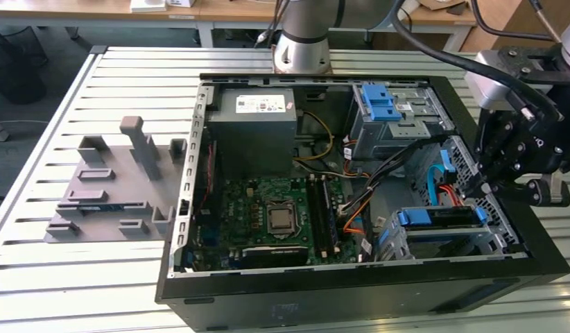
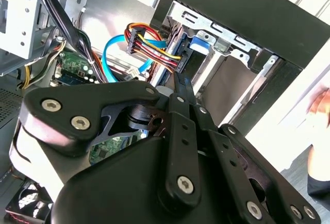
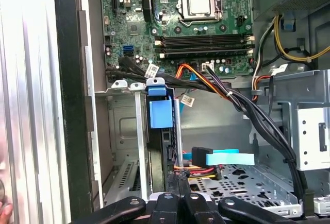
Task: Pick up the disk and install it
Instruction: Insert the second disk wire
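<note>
Slatted metal bench [image 1: 44, 277] carries an open black computer case [image 1: 359, 305] lying on its side, with a grey fixture block [image 1: 109, 194] resting on the slats at the case's 9 o'clock in the exterior view.

Nearest the exterior camera, the case's black front wall runs along the lower edge. Just behind it, at about 4 o'clock inside the case, sits the disk [image 1: 439, 216] in its blue carrier, already seated in the lower drive cage [image 1: 424, 243]. It stands on edge in the slot; in the first wrist view the disk [image 3: 161, 147] shows as a thin dark slab with the blue carrier tab on its end, its long axis running down into the cage between the metal rails. Red, yellow and orange cables plug into its side in the second wrist view, where the disk [image 2: 178, 54] sits beside a blue data cable [image 2: 111, 54].

The gripper [image 1: 493, 187] hovers at the case's 3 o'clock edge, just above the cage. Its jaws look drawn close together and hold nothing. Open room around the disk is tight: cage rails flank it and cable bundles cross nearby.

Farther in, the motherboard [image 1: 276, 215] fills the middle. Beyond it stand the grey power-supply box [image 1: 257, 118] at 11 o'clock and an upper drive bay [image 1: 396, 111] with blue latch at 1 o'clock.
</note>
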